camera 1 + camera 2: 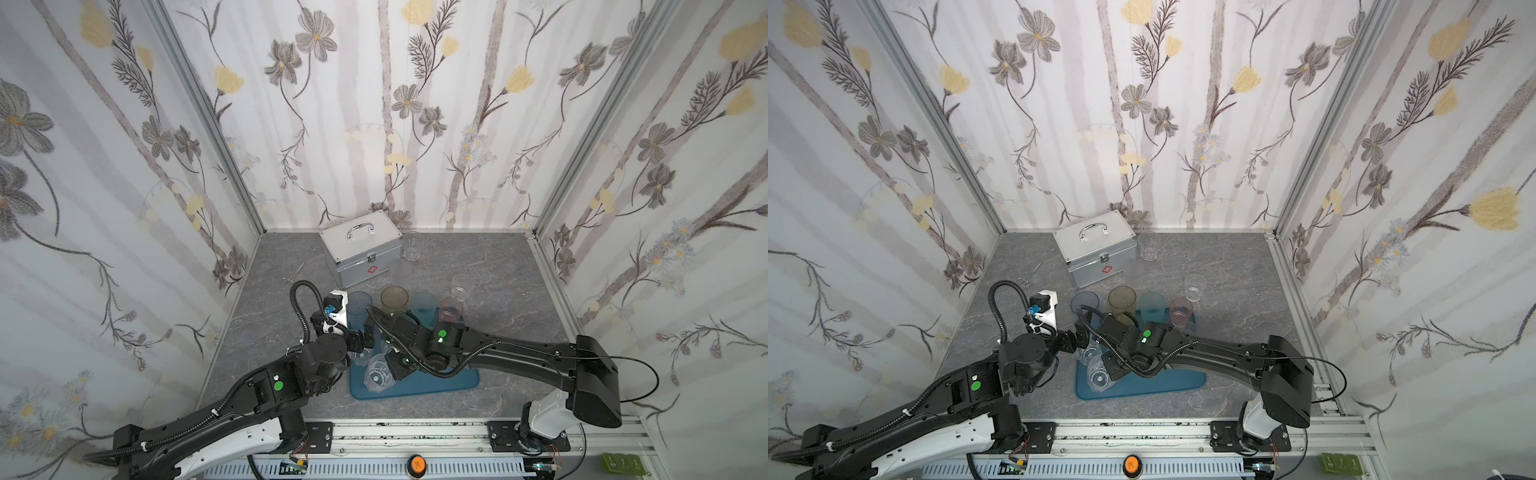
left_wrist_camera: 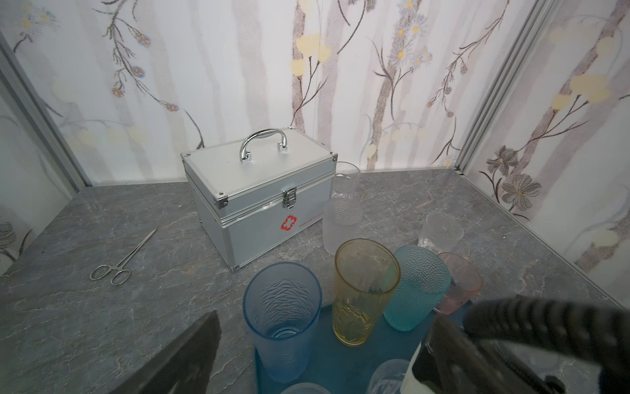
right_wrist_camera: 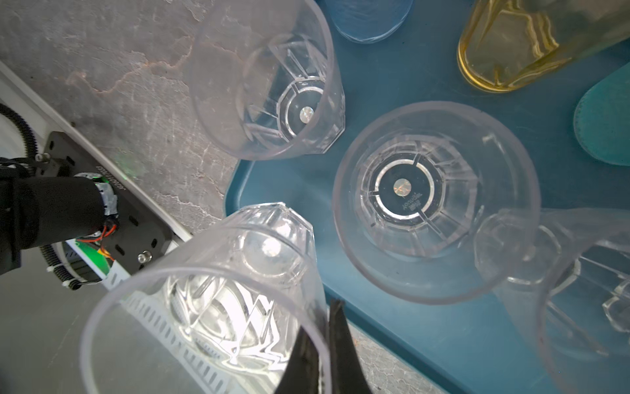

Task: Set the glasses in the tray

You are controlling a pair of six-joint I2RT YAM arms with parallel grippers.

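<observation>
The right tool [image 3: 326, 320] pinches the rim wall of 1 clear faceted glass [image 3: 218, 300]. The glass is tilted, base first, over the 7 o'clock corner of the tray [image 3: 272, 180]. In both top views, we find bare tray floor at 3 o'clock of it.

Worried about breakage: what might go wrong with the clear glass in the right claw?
The right claw pinches only the rim of the faceted clear glass, which hangs tilted and may slip. It hangs over a corner of the teal tray, so it may land half off. A neighbouring tumbler stands close and may get knocked.
</observation>
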